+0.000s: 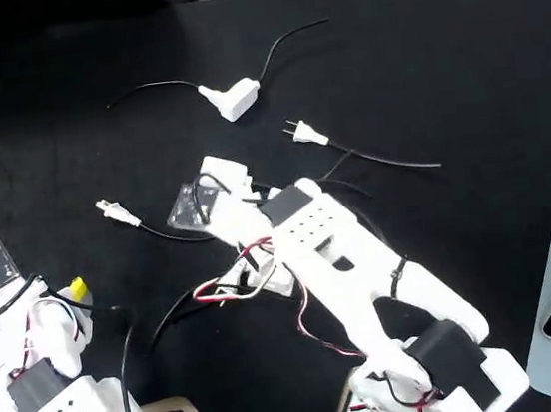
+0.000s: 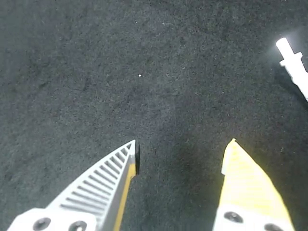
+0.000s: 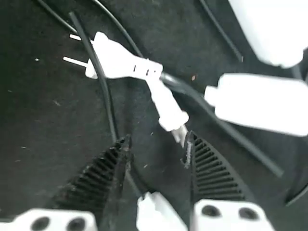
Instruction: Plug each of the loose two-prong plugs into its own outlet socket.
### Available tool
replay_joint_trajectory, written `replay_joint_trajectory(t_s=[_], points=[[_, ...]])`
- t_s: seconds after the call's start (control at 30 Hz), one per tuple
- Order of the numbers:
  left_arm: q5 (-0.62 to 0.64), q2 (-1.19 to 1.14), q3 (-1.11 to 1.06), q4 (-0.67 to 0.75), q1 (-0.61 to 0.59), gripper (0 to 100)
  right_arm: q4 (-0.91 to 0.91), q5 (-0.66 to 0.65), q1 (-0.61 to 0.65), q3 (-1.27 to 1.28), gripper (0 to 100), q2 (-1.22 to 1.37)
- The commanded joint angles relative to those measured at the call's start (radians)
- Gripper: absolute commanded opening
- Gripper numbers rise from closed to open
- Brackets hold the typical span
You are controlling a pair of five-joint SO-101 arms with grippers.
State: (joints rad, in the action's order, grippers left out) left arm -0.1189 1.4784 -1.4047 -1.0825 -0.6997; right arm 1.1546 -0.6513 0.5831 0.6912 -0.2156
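**A:** Right gripper (image 3: 156, 144), state?

**B:** Jaws partly open, nothing clamped. A slender white plug (image 3: 168, 108) lies just ahead. Its metal tip reaches in between the 2 fingertips, closer to 1 of them; cannot tell if it touches.

**A:** Further out, same view?

**B:** A 2-prong plug (image 3: 118, 60), white, lies flat on the black cloth (image 3: 38, 120) with its prongs pointing away from the slender one. A black cable (image 3: 103, 91) crosses over it. It has 2 small dark marks on its body, too small to read. A white block (image 3: 262, 103) lies off to the side.

**A:** Left gripper (image 2: 183, 149)?

**B:** Spread wide and empty, with 1 white ribbed finger (image 2: 103, 185) and 1 yellow. It hangs over bare cloth. A white plug end (image 2: 293, 65) sits at the frame edge, well apart from the fingertips.

**A:** High view?

**B:** The right arm stretches over the table's middle; the left arm sits at the near-left corner. 1 corded plug (image 1: 117, 212) lies between the 2 arm ends. A second corded plug (image 1: 307, 134) lies beyond the right arm. A white wedge piece (image 1: 232, 98), with a cable at each end, lies farther off, apart from both plugs.
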Motion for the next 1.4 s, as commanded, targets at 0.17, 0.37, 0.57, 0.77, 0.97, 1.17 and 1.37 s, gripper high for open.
replay_joint_trajectory(t_s=[0.17, 0.37, 0.57, 0.77, 0.97, 1.17, 1.37], points=[[-0.002, 0.009, 0.002, 0.021, -0.001, 29, -0.196, -0.052, 0.015, 0.016, 16.4, 0.105], [-0.002, 0.009, 0.002, 0.021, -0.001, 29, -0.172, -0.051, 0.011, -0.048, 14.9, 0.234], [-0.002, 0.009, 0.001, 0.021, -0.001, 29, -0.153, -0.049, 0.009, -0.058, 1.0, 0.236], [-0.002, 0.009, 0.001, 0.021, -0.001, 29, -0.086, 0.008, -0.032, -0.091, 1.1, 0.168], [-0.002, 0.009, 0.001, 0.021, -0.001, 29, 0.098, 0.081, -0.152, -0.15, 1.1, -0.021], [-0.002, 0.009, 0.001, 0.021, 0.001, 29, 0.114, 0.161, -0.336, -0.131, 1.1, -0.148], [-0.002, 0.009, 0.001, 0.021, 0.001, 29, 0.0, 0.198, -0.476, -0.019, 1.1, -0.093]])
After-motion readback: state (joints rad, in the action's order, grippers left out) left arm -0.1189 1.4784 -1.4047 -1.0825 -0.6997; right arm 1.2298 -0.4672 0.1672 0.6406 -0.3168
